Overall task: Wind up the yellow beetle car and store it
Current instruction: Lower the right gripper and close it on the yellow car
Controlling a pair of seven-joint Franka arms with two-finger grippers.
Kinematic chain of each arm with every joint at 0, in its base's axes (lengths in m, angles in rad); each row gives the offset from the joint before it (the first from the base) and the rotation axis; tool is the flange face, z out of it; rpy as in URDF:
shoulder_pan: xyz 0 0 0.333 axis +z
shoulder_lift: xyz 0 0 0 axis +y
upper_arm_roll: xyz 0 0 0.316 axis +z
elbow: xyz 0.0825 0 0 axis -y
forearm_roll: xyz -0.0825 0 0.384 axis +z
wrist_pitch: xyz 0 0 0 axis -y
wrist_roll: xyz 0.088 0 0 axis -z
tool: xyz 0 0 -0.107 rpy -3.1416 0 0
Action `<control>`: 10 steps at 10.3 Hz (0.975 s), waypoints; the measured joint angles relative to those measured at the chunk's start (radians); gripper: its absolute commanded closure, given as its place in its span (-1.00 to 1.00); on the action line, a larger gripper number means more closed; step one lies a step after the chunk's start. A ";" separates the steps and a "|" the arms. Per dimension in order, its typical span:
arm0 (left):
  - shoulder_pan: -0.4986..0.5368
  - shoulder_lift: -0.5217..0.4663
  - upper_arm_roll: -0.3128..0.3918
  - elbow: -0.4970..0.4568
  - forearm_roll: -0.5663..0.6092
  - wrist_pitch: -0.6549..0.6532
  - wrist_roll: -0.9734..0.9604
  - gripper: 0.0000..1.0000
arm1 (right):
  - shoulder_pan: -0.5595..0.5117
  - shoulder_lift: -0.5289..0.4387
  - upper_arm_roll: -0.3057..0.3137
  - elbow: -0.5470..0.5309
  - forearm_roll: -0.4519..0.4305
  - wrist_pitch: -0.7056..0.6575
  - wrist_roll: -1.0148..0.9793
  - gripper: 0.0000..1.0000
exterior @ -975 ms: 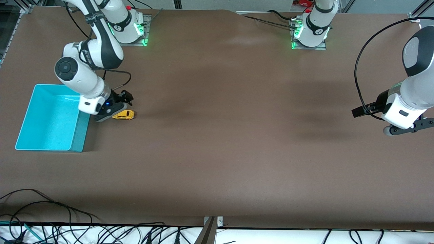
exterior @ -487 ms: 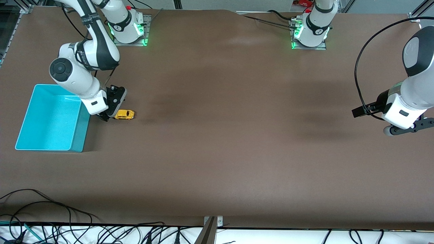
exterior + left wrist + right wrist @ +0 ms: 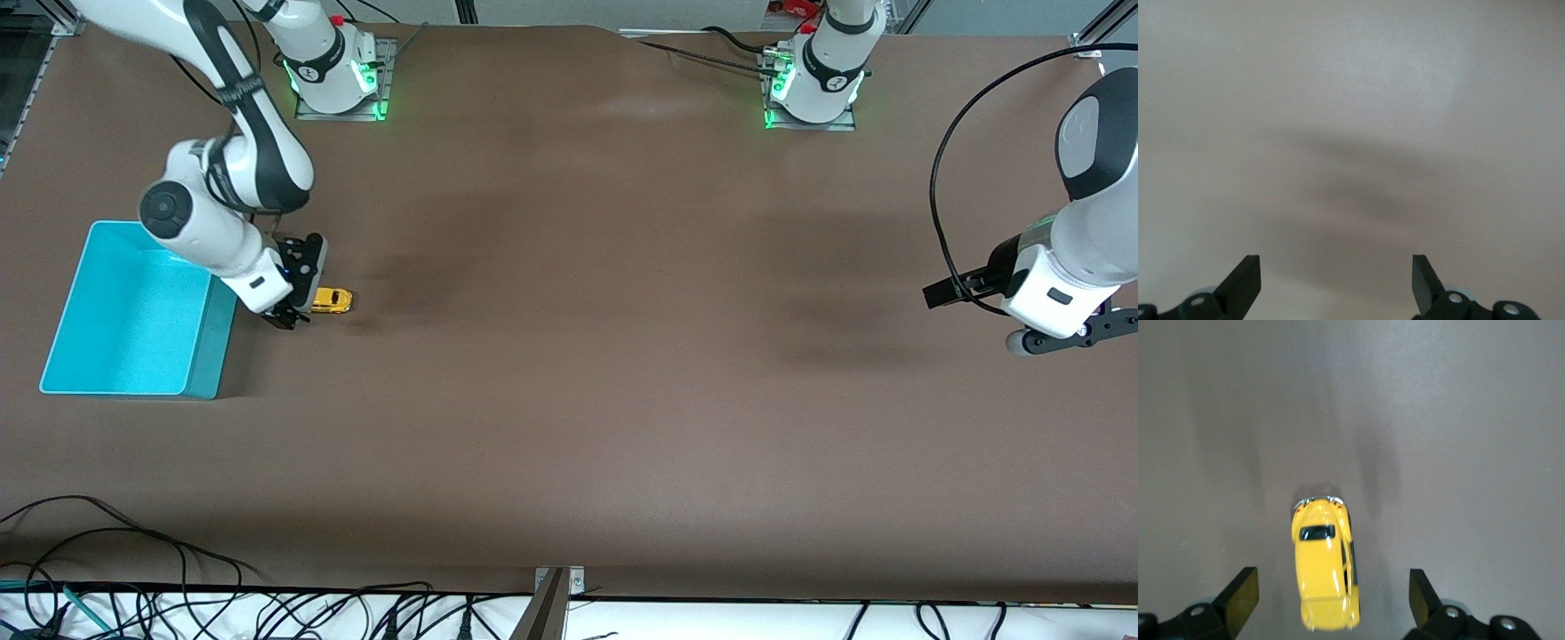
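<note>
Yellow beetle car [image 3: 1323, 577] on the table [image 3: 569, 356], just beside the teal bin [image 3: 133, 311] at the right arm's end. Right gripper [image 3: 1328, 597] open, straddling its tail. Lower squarely, close gently across the sides. Left gripper [image 3: 1337, 283] open, waiting.

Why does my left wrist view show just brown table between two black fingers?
Observer: That left hand waits open at its own end of the table. The yellow beetle car sits toward the right arm's end.
Operator: Is anything holding it?
Observer: No. The right hand is open low at one end of the car, not touching it.
Operator: Where could it go?
Observer: A turquoise bin stands beside them.
</note>
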 measured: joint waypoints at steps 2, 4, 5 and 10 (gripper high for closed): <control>0.000 0.000 0.000 0.000 0.000 0.000 0.000 -1.00 | 0.000 0.052 0.005 0.000 0.000 0.026 -0.003 -1.00; 0.000 0.000 0.000 0.000 0.000 0.000 0.000 -1.00 | 0.000 0.078 0.008 0.000 0.001 0.039 -0.004 -0.89; 0.000 0.000 0.000 0.000 0.000 0.000 0.000 -1.00 | 0.000 0.082 0.008 0.000 0.001 0.042 -0.005 -0.72; 0.000 0.000 0.000 0.000 0.000 0.000 0.001 -1.00 | 0.000 0.049 0.009 0.011 0.001 0.037 -0.021 0.89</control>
